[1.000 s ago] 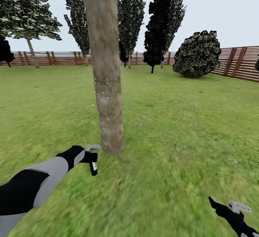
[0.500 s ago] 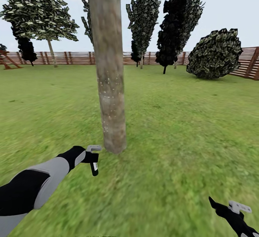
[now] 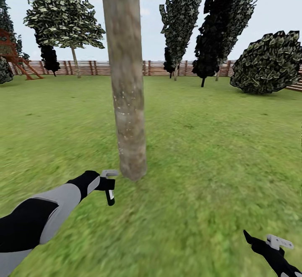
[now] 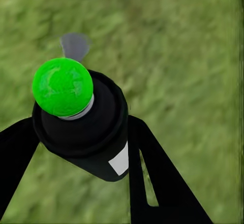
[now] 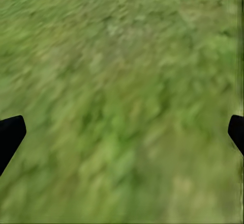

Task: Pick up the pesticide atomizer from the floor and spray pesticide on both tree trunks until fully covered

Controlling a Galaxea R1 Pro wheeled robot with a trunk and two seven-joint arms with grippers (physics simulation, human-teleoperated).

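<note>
L arm (image 3: 46,214): grey/black shell, black wrist; 2 black fingers (image 4: 157,178) per tool.

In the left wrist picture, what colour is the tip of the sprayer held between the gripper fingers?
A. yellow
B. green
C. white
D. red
B: the sprayer, clamped in the left gripper, has a rounded bright green tip, above a dark body, over the grass.

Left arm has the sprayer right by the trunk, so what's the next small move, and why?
Probably keep the left gripper at about this height and move on around the trunk. The atomizer sits shut between its fingers beside the trunk's base, and the pale flecks on the bark show at mid-height, so bark farther round likely needs spray.
</note>
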